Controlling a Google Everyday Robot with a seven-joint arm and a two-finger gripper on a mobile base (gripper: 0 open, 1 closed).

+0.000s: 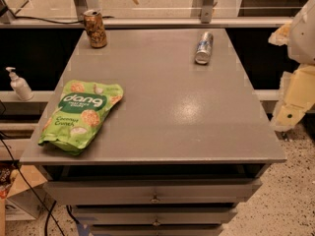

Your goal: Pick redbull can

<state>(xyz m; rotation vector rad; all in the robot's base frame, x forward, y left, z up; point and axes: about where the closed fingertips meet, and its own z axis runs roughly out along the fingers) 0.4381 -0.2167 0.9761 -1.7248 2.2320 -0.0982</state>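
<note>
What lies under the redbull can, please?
Only the gray cabinet top; the redbull can lies on its side there. Its contact patch is hidden. The gripper hangs beside the top's right edge.

Grey drawer cabinet (167, 107), seen from its front. redbull can (204, 47) lies on its side on the cabinet top, far-right area, long axis roughly front to back. Brown-gold can (95, 28) stands upright at the cabinet's far-left corner. Green dang snack bag (81, 116) lies flat at its near-left edge. Gripper (294, 100) hangs off the cabinet's right side, clear of the top, touching nothing. Pump bottle (18, 84) sits on a ledge left of the cabinet.
</note>
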